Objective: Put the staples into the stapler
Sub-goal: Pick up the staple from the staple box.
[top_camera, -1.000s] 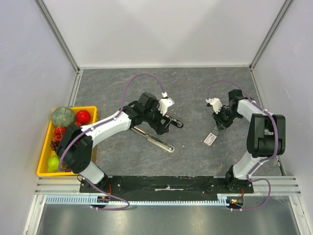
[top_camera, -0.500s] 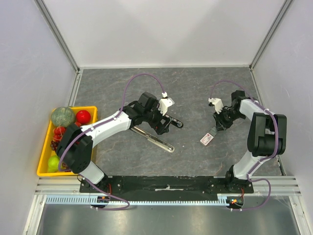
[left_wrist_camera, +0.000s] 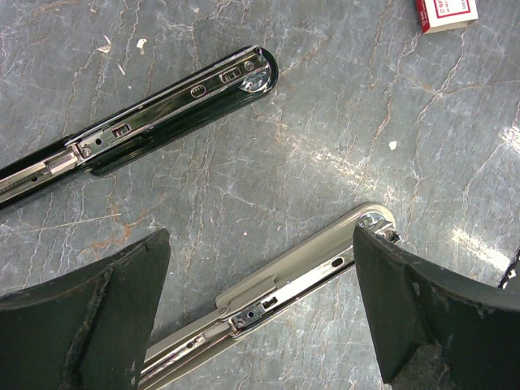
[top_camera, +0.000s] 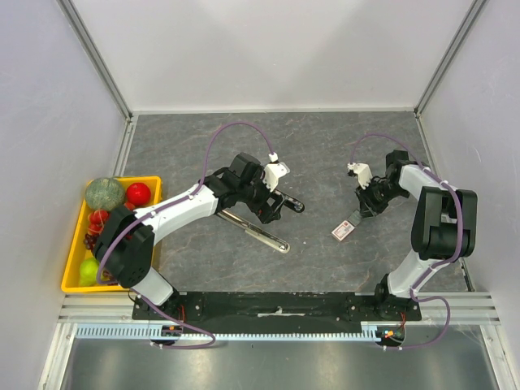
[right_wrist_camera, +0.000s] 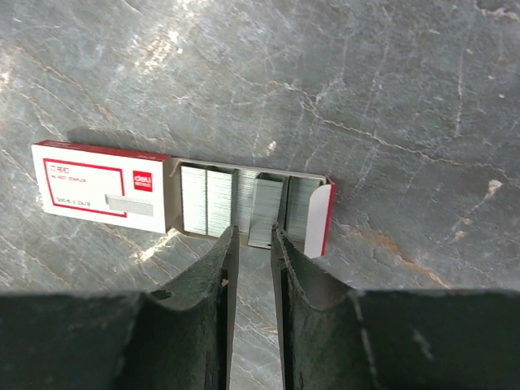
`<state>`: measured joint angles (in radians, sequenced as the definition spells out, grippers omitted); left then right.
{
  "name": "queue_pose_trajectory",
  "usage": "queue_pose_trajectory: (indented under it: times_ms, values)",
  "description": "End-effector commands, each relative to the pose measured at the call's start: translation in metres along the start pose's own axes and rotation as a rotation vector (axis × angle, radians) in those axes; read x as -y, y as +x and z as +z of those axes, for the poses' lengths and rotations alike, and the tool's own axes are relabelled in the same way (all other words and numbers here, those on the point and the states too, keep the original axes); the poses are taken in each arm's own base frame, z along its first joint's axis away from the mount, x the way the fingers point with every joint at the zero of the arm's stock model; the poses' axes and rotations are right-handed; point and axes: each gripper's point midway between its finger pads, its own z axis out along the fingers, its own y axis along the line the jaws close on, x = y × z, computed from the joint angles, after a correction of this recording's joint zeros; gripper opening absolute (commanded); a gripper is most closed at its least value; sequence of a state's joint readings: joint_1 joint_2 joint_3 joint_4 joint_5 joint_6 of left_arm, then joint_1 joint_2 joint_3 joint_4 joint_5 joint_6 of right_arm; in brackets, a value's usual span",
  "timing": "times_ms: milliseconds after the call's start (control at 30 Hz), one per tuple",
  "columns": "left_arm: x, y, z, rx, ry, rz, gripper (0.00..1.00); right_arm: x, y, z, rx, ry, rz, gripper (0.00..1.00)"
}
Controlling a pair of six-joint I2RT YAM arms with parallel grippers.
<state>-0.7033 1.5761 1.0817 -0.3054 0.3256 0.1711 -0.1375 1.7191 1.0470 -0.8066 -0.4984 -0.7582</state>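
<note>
Two grippers work over the grey stone-patterned table (top_camera: 325, 146). At the bottom of the right wrist view, the right gripper (right_wrist_camera: 253, 240) has its fingers (right_wrist_camera: 211, 284) drawn close, with only a narrow slit between them. The tips rest at the near edge of the staples box (right_wrist_camera: 101, 188), which lies flat across the middle of that picture. The box's white sleeve sits on the left. It bears a red-outlined panel with a small red patch reading "deli"; the finer print is too small to read. The inner tray is slid out to the right and ends in a red flap. Grey staple strips (right_wrist_camera: 213, 201) lie side by side in the tray. One strip sits slightly askew with its end at the fingertips, but whether the fingers pinch it cannot be told.

In the overhead view the box lies right of centre. Two staplers lie well apart from it at centre. In the left wrist view the left gripper (left_wrist_camera: 260, 234) has its fingers spread wide over the beige stapler at lower centre, gripping nothing. The black stapler runs across the upper left. At the left edge of the overhead view, a yellow bin (top_camera: 142, 179) holds fruit (top_camera: 104, 193).
</note>
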Motion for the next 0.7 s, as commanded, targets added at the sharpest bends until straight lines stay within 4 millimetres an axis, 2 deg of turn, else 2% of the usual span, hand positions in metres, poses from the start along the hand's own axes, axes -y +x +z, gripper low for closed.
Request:
queue_pose_trajectory:
  times_ms: [0, 167, 233, 667]
  values:
    - [0.002, -0.021, -0.003, 0.052, 0.021, -0.005, 1.0, 0.013, -0.003, -0.005, 0.002, 0.071, -0.018, 0.3]
    - [0.003, -0.022, -0.003, 0.055, 0.024, -0.005, 1.0, 0.008, -0.001, 0.0, 0.0, 0.036, -0.007, 0.3]
    - [0.003, -0.022, -0.003, 0.053, 0.022, -0.006, 1.0, 0.002, -0.007, -0.001, 0.021, -0.003, -0.004, 0.29]
    - [0.003, -0.022, -0.004, 0.055, 0.024, -0.004, 1.0, 0.006, -0.004, 0.002, -0.004, 0.032, -0.015, 0.27]
